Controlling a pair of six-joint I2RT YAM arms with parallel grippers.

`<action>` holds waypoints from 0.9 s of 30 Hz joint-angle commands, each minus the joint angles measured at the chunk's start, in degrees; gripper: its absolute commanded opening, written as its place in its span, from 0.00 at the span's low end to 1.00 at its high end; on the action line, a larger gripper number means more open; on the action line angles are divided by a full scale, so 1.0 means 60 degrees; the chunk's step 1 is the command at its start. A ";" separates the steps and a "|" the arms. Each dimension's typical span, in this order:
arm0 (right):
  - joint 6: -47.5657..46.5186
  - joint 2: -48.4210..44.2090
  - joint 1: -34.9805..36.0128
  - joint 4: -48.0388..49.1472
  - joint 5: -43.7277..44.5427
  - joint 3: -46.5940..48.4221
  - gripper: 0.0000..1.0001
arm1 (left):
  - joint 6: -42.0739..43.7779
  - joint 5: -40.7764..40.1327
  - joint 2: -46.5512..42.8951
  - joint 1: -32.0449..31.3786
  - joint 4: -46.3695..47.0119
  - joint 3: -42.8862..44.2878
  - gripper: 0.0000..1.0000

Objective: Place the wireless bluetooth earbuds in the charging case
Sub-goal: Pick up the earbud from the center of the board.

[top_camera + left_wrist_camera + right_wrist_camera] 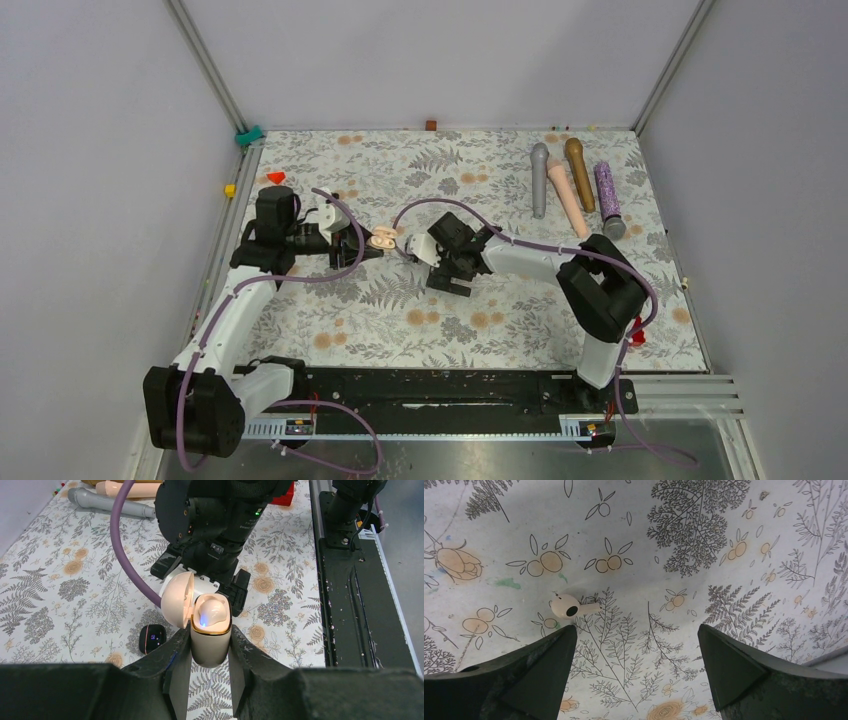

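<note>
Now L gripper clamps open charging case w/ seated earbud; R gripper gapes wide above loose earbud.

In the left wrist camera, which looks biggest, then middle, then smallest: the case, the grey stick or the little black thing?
1. case: looks biggest, but it is right up near the camera.
2. grey stick: far away, one end hidden, so its place is unsure.
3. little black thing: smallest.
</note>
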 commanded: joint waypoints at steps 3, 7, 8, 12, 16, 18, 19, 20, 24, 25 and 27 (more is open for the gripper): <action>0.0041 0.0230 0.0061 -0.0304 -0.0020 0.0455 1.00 | 0.0024 0.0335 -0.0039 0.0119 0.0402 -0.0054 0.00; 0.0030 0.0670 0.0067 0.0138 0.0927 0.0572 1.00 | 0.0044 0.0365 -0.0014 0.0122 0.0409 -0.0074 0.00; 0.0020 0.0781 0.0062 0.0223 0.1078 0.0616 0.99 | 0.0050 0.0371 -0.0018 0.0133 0.0410 -0.0074 0.00; 0.0026 0.1008 0.0065 0.0273 0.1137 0.0870 0.99 | 0.0077 0.0399 -0.0017 0.0160 0.0401 -0.0088 0.00; 0.0167 0.0980 0.0070 0.0332 0.0854 0.1098 0.99 | 0.0117 0.0413 -0.0008 0.0172 0.0400 -0.0110 0.00; 0.0376 0.0914 0.0065 0.0247 0.0530 0.1240 1.00 | 0.0117 0.0443 0.0004 0.0164 0.0398 -0.0116 0.00; 0.0450 0.0890 0.0064 0.0200 0.0327 0.1298 0.99 | 0.0121 0.0443 0.0016 0.0175 0.0396 -0.0118 0.00; 0.0512 0.0836 0.0065 0.0146 0.0070 0.1349 1.00 | 0.0120 0.0445 0.0026 0.0176 0.0390 -0.0115 0.00; 0.0755 0.0518 0.0061 -0.0123 -0.0828 0.1468 0.99 | 0.0132 0.0488 0.0005 0.0168 0.0387 -0.0129 0.00; 0.0752 0.0383 0.0061 -0.0141 -0.1018 0.1435 0.99 | 0.0128 0.0493 0.0005 0.0165 0.0400 -0.0125 0.00; 0.0812 0.0150 0.0062 -0.0089 -0.0999 0.1393 0.99 | 0.0144 0.0493 0.0010 0.0169 0.0394 -0.0147 0.00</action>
